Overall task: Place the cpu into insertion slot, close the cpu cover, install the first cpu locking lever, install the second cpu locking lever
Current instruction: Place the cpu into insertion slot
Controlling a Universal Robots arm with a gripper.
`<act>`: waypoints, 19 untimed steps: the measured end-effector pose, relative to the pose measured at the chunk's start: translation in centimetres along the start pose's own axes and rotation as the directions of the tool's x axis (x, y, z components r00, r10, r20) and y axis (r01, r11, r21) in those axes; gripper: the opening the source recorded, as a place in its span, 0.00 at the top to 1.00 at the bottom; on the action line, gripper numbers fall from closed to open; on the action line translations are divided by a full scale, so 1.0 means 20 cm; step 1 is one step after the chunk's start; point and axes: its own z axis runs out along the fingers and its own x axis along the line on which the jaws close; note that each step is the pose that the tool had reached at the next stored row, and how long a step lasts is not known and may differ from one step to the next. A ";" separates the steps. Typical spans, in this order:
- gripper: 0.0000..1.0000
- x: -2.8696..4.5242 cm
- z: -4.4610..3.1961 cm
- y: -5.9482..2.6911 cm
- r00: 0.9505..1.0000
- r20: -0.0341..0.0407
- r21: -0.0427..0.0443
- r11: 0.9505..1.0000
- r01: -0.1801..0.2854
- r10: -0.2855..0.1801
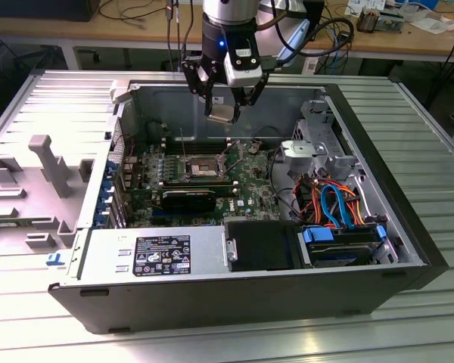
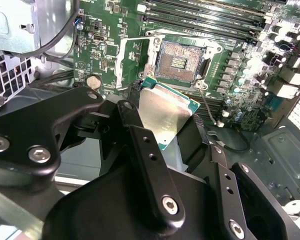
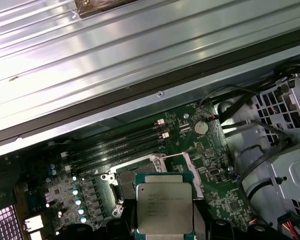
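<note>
The one gripper [image 1: 227, 107] is clenching the single cpu [image 2: 165, 114] between its two black fingers [image 2: 145, 150], one on each side of the chip. In the first wrist view the cpu [image 3: 164, 210] is showing its silver-grey top with a green edge round it. In the exterior view the cpu [image 1: 222, 113] is hanging in the air above the board, clear of everything below it.

Under it, the one insertion slot [image 2: 179, 62] is lying uncovered, its dark centre and grid of contacts showing (nothing is sitting in it). The cpu cover [image 2: 120, 65] is standing swung back just beside the slot, a silver frame with the green board showing through its window. One thin wire lever [image 2: 210, 107] is sticking out loose on the slot's other side. One round coin battery [image 2: 93, 81] is sitting on the green motherboard [image 2: 240, 90] near the cover.

In the exterior view the insertion slot [image 1: 200, 162] is sitting in the middle of the board, inside the one open computer case [image 1: 212, 302]. The case is lying on its side on a ribbed metal surface [image 1: 424, 121]. One grey tray with raised blocks is lying just beside the case at the exterior view's left. Beyond, a wooden bench [image 1: 98, 30] is carrying cables.
</note>
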 end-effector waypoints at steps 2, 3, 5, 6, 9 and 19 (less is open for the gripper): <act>0.46 0.000 0.000 0.000 1.000 0.000 0.000 1.000 -0.003 0.003; 0.46 0.000 0.001 0.000 1.000 0.000 0.000 1.000 -0.007 0.007; 0.46 0.000 0.001 0.000 1.000 0.001 0.000 1.000 -0.013 0.013; 0.46 0.000 0.001 0.000 1.000 0.001 0.000 1.000 -0.015 0.015; 0.46 0.000 0.002 0.000 1.000 0.001 0.000 1.000 -0.021 0.021; 0.46 0.000 0.004 0.000 0.999 0.002 0.000 0.999 -0.041 0.041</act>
